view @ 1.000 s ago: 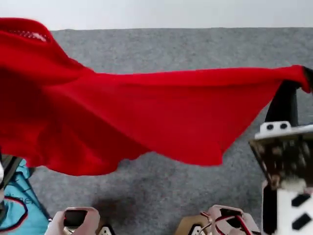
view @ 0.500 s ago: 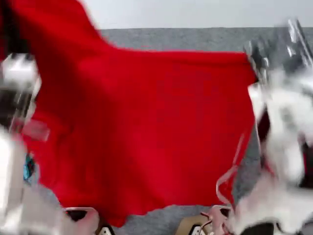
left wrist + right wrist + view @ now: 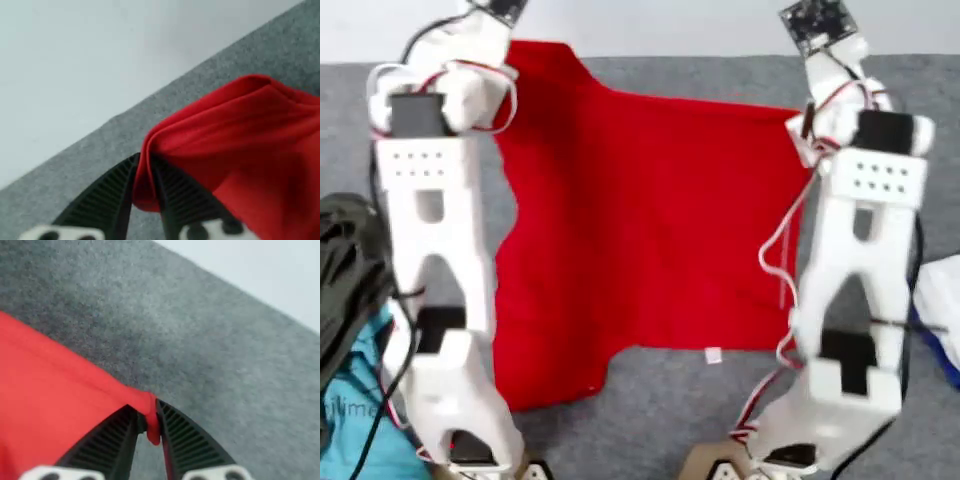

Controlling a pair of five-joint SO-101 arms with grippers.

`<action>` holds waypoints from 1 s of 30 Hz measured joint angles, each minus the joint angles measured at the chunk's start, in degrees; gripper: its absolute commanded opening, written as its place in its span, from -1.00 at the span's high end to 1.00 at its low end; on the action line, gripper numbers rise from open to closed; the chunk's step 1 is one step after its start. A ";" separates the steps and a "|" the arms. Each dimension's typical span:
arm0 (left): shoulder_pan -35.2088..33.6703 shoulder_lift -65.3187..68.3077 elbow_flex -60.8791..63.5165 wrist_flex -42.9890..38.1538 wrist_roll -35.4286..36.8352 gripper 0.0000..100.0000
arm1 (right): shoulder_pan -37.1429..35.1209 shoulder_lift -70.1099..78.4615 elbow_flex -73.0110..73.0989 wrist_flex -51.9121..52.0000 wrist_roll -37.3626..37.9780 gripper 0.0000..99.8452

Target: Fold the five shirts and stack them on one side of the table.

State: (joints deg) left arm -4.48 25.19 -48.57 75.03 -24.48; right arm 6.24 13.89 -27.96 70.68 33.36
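Red shirt [image 3: 650, 220] spread flat at ctr; teal shirt [image 3: 345, 440] at near-left corner.

two white arms, left arm [image 3: 430, 230] and right arm [image 3: 865, 250], side by side, both stretched out flat toward the far side; left gripper [image 3: 145, 162] and right gripper [image 3: 145, 412] each pinched tight on an edge of the red shirt [image 3: 650, 220].
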 measured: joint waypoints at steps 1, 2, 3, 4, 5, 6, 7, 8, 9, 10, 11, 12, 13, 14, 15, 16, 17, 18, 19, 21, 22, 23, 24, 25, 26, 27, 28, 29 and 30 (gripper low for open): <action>0.09 1.93 0.00 -1.49 0.00 1.00 | 0.00 2.11 0.00 -1.49 0.00 0.98; 0.26 3.87 0.00 -2.99 0.00 1.00 | 0.00 4.22 0.00 -2.90 0.00 0.98; 0.35 5.54 0.00 -4.31 0.00 1.00 | 0.00 6.15 0.00 -4.57 0.00 0.98; 0.53 7.30 0.00 -5.71 0.00 1.00 | 0.00 8.00 0.00 -6.33 0.00 0.98; 0.70 9.14 0.00 -7.21 0.00 1.00 | 0.00 9.85 0.00 -8.09 0.00 0.98; 0.79 10.90 0.00 -8.79 0.00 1.00 | 0.00 11.60 0.00 -9.85 0.00 0.98; 0.79 12.66 0.00 -10.55 0.00 1.00 | 0.00 13.27 0.00 -11.60 0.00 0.98; 0.79 14.42 0.00 -12.31 0.00 1.00 | 0.00 14.68 0.00 -13.54 0.00 0.98; 0.79 16.09 0.00 -14.24 0.00 1.00 | 0.00 15.82 0.00 -15.38 -0.09 0.98; 0.79 17.41 0.00 -16.09 0.00 1.00 | 0.00 16.79 0.00 -17.23 -0.09 0.98; 0.79 18.55 0.00 -18.11 0.00 1.00 | 0.00 17.67 0.00 -19.08 -0.09 0.98; 0.79 19.52 0.00 -20.13 0.00 1.00 | 0.00 18.20 0.00 -20.92 -0.09 0.98; 0.79 20.22 0.00 -22.07 0.00 1.00 | 0.00 18.73 0.00 -22.77 -0.09 0.98; 0.79 20.84 0.00 -24.00 0.00 1.00 | 0.00 19.08 0.00 -24.35 -0.09 0.98; 0.79 21.36 0.00 -26.02 0.00 1.00 | 0.00 19.25 0.00 -25.93 -0.09 0.98; 0.79 21.80 0.00 -27.87 0.00 1.00 | 0.00 19.34 0.00 -27.52 -0.09 0.98; 0.79 22.07 0.00 -29.80 0.00 1.00 | 0.00 19.43 0.00 -29.27 -0.09 0.98; 0.79 22.33 0.00 -31.56 0.00 1.00 | 0.00 19.43 0.00 -30.95 -0.09 0.98; 0.88 22.33 0.00 -33.23 0.00 1.00 | -0.09 19.43 0.00 -32.62 -0.09 0.98; 0.88 22.33 0.00 -35.60 0.00 1.00 | -0.53 19.43 0.00 -35.87 -0.09 0.98; 0.88 22.33 0.00 -36.22 0.00 1.00 | -0.88 19.43 0.00 -37.27 -0.09 0.98; 0.88 22.33 0.00 -36.48 0.00 1.00 | -1.32 19.43 0.00 -38.68 0.00 0.98; 0.88 22.33 0.00 -36.66 0.00 1.00 | -1.67 19.43 0.00 -39.65 0.62 0.98; 0.88 22.33 0.00 -36.66 0.00 1.00 | -2.02 19.43 0.00 -40.26 1.67 0.98; 0.88 22.33 0.00 -36.57 0.00 1.00 | -2.46 19.43 0.00 -40.62 2.90 0.98; 0.79 22.33 0.00 -36.48 0.00 1.00 | -2.90 19.43 0.00 -40.70 3.96 0.98; 0.79 22.33 0.00 -36.04 0.00 1.00 | -3.25 19.43 0.00 -40.70 4.66 0.98; 0.79 22.33 0.00 -35.25 0.00 1.00 | -3.60 19.43 0.00 -40.70 5.10 0.98; 0.79 22.33 0.00 -34.02 0.00 1.00 | -3.78 19.43 0.00 -40.70 5.45 0.98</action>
State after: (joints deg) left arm -3.69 47.52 -48.57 41.01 -24.48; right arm 2.46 33.32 -27.96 29.98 38.81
